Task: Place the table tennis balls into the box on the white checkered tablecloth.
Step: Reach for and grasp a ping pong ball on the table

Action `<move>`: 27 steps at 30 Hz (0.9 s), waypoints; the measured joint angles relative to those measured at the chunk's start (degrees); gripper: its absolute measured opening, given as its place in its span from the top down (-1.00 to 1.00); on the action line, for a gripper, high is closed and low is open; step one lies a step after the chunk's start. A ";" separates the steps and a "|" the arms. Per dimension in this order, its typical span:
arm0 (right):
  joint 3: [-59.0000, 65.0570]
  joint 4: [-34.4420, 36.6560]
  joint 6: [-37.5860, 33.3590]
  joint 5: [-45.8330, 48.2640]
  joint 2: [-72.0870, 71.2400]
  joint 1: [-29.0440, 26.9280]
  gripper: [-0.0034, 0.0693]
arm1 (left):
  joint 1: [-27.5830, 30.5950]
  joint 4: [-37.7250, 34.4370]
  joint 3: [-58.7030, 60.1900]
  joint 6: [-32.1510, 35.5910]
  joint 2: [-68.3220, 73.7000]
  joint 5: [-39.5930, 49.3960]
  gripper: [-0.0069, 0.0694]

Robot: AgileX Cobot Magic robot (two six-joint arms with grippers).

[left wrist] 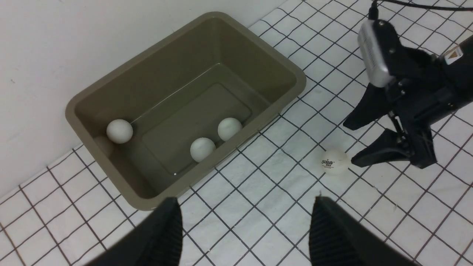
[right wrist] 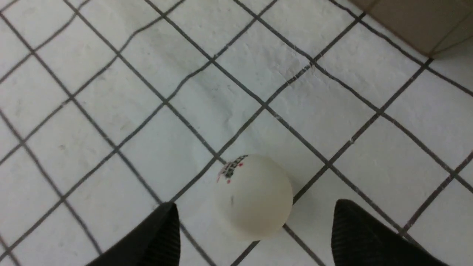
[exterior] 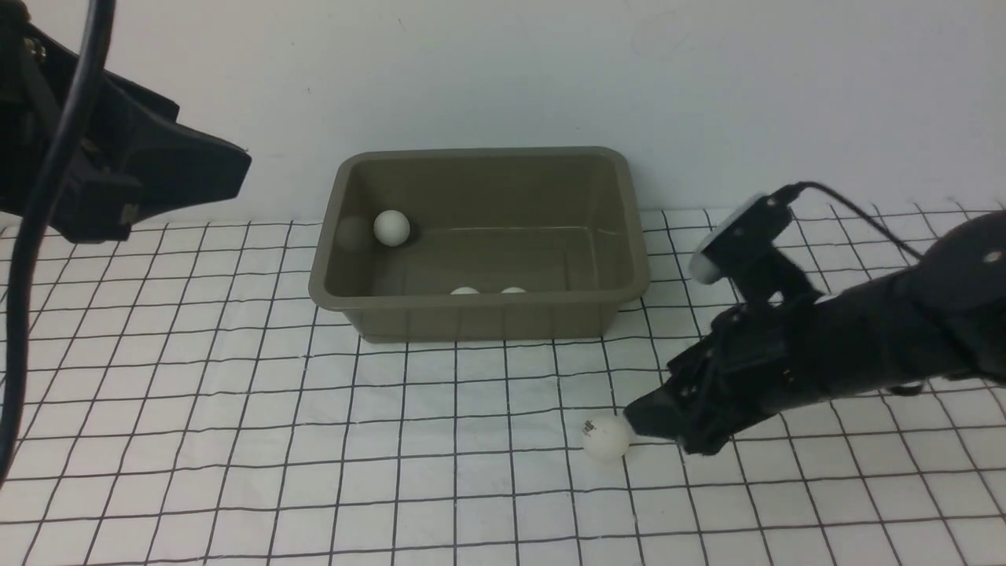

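Observation:
The olive-brown box (exterior: 479, 318) stands on the white checkered tablecloth (exterior: 236, 440) against the back wall. Three table tennis balls lie inside it: one at the far left (exterior: 391, 227) and two by the near wall (exterior: 464, 291) (exterior: 512, 290). A fourth ball (exterior: 606, 438), with a printed logo, rests on the cloth in front of the box's right end. My right gripper (exterior: 640, 420) is low over the cloth and open. In the right wrist view this ball (right wrist: 253, 195) sits between the spread fingertips, with a gap on each side. My left gripper (left wrist: 245, 198) hangs open and empty, raised at the left.
A pale wall runs right behind the box. The right arm's cable (exterior: 864, 208) trails over the cloth at the right. The left arm's dark body and cable (exterior: 47, 196) fill the upper left of the front view.

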 joint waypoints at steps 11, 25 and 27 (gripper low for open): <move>-2.73 0.55 0.20 -1.88 6.85 0.33 -0.48 | 0.00 0.00 0.00 -0.12 0.00 0.00 -0.27; -4.20 6.69 -3.74 2.08 8.64 0.33 -0.45 | 0.00 0.00 0.00 -0.17 0.00 0.05 -0.27; -4.20 6.90 -3.79 1.94 8.64 0.33 -0.39 | 0.00 0.00 0.00 -0.17 0.00 0.05 -0.27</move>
